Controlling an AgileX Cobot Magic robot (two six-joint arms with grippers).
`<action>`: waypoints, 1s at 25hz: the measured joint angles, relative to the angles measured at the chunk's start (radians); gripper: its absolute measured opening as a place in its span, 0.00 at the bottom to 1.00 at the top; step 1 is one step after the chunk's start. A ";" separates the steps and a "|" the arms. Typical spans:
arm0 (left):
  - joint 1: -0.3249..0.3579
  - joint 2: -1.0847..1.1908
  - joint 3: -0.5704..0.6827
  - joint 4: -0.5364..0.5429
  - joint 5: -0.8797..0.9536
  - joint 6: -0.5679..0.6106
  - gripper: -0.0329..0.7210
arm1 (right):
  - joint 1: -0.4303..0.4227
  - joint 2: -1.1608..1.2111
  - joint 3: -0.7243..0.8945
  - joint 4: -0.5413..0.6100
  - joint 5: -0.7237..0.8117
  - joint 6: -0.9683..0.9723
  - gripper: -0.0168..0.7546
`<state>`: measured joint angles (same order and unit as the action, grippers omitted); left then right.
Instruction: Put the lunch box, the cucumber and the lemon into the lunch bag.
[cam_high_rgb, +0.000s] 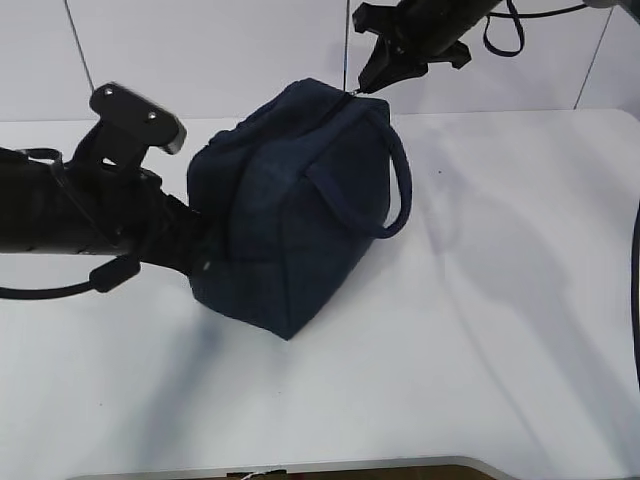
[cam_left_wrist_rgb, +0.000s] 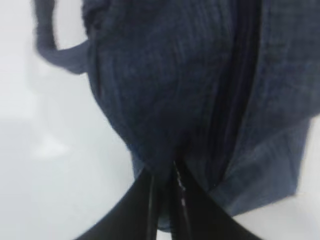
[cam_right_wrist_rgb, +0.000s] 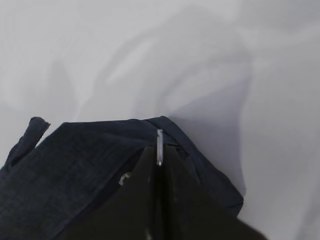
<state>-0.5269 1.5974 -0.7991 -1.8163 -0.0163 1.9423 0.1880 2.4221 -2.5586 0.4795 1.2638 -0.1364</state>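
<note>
I see one lunch bag at the centre of the exterior frame on the white worktop, zipper apparently drawn closed; no lunch box, cucumber or lemon shows, so I judge them inside. My left tool is pressed together on a fold of fabric at the bag's near end, and my right tool, upper middle of the exterior frame, pinches the metal zipper pull. To finish well I'd keep the left anchor firm while pulling straight along the zipper.
</note>
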 joint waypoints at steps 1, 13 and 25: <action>0.000 0.000 -0.009 0.000 -0.052 0.000 0.04 | 0.000 0.000 0.000 0.000 0.000 -0.006 0.03; 0.039 0.030 -0.120 0.149 -0.354 -0.040 0.04 | 0.027 -0.012 0.014 0.008 -0.002 -0.044 0.03; 0.147 0.108 -0.143 0.197 -0.186 -0.114 0.04 | 0.046 -0.286 0.452 0.005 -0.018 -0.119 0.03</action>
<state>-0.3795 1.7059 -0.9418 -1.6191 -0.2028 1.8281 0.2342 2.1364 -2.1064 0.4846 1.2456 -0.2552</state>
